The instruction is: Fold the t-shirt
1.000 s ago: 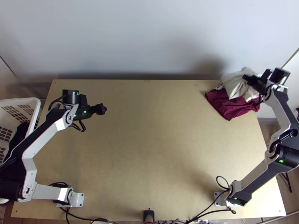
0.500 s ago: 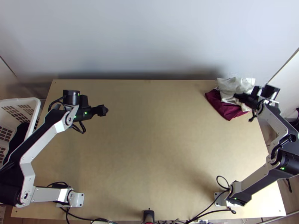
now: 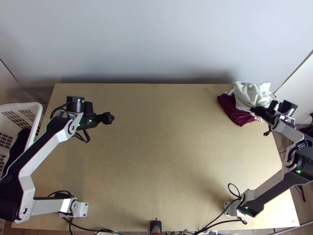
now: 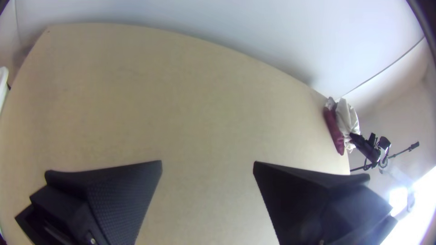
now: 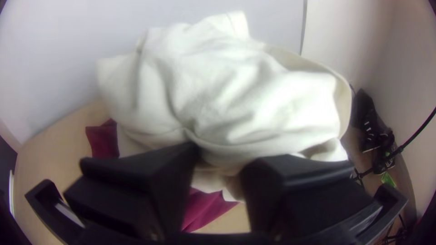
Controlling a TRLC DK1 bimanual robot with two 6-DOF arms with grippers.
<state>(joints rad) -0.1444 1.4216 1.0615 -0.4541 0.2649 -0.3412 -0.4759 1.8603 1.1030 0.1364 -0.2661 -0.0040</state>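
At the near edge of the pale wooden surface [image 3: 156, 156] we list one upright black fixture [image 3: 155, 225], mid-edge, with dark cables running to both sides of it. Item: the left arm's base [image 3: 80, 209] and the right arm's base [image 3: 231, 208], one near each near corner, a loop of black cable [image 3: 228, 188] beside the latter. Beside the surface's left edge we enter a white slatted basket [image 3: 40, 113], dark cloth [image 3: 19, 145] inside. Item: the left claw [image 3: 111, 118], over the left part of the surface, wide apart, bare wood between its fingers. Toward the far right corner we record the right claw [image 3: 254, 110], narrower but parted, at the near side of a cream cloth [image 3: 250, 94]; folds show between and beyond its fingers, though we cannot tell whether they are pinched. The cream cloth is bunched upon a maroon cloth [image 3: 234, 113] at that corner; which is the t-shirt, we cannot tell. Off the right side we note brown floor [image 3: 277, 137], with dark shoes [image 5: 370, 118] by a white wall and a bright glare [image 4: 420, 204] in the left wrist view. Last entry: the plain pale wall [image 3: 156, 43] behind the surface's far edge.
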